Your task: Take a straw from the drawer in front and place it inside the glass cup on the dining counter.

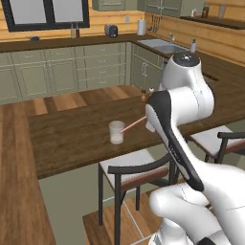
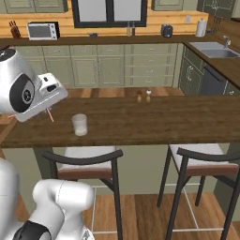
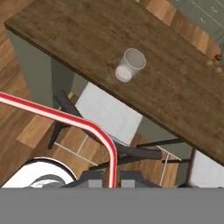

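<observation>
Jaws clamped on the thin pink-red straw (image 3: 65, 117), carried beside the small translucent glass cup (image 1: 116, 132), which stands upright on the dark wood-grain table (image 1: 72, 139). Risk, as judged: the straw's long free end may strike the rim and topple the cup.

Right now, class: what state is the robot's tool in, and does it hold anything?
Tool: closed, holding the straw.
</observation>
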Controlling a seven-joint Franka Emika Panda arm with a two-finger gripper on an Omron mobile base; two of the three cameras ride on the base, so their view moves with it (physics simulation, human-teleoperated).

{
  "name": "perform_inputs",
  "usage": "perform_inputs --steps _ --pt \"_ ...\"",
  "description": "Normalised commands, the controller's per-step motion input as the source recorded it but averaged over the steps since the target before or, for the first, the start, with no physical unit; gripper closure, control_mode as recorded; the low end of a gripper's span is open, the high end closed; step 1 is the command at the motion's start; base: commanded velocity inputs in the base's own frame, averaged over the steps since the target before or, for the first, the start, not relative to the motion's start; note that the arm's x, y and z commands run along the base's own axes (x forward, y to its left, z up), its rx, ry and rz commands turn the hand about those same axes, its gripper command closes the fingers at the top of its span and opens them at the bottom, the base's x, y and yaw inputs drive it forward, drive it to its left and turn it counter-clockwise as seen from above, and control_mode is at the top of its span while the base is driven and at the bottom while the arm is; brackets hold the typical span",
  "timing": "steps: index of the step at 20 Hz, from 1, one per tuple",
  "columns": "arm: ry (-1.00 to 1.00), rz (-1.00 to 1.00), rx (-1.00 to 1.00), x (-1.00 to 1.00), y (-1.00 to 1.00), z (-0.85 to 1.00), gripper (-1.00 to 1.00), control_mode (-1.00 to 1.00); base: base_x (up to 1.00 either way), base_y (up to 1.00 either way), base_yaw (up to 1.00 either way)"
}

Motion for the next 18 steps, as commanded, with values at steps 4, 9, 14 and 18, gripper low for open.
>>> perform_inputs --steps 4,9,14,18 --pt "-0.25 0.00 -0.47 0.17 0.00 0.50 1.00 -1.00 0.00 0.00 0.00" --pt "-0.16 0.00 -0.49 0.47 0.00 0.21 1.00 -1.00 0.00 0.00 0.00" --pt "-0.05 0.00 -0.45 0.67 0.00 0.01 1.00 -1.00 0.00 0.00 0.00" --pt "0.00 0.00 -0.32 0.56 0.00 -0.18 1.00 -1.00 0.00 0.00 0.00"
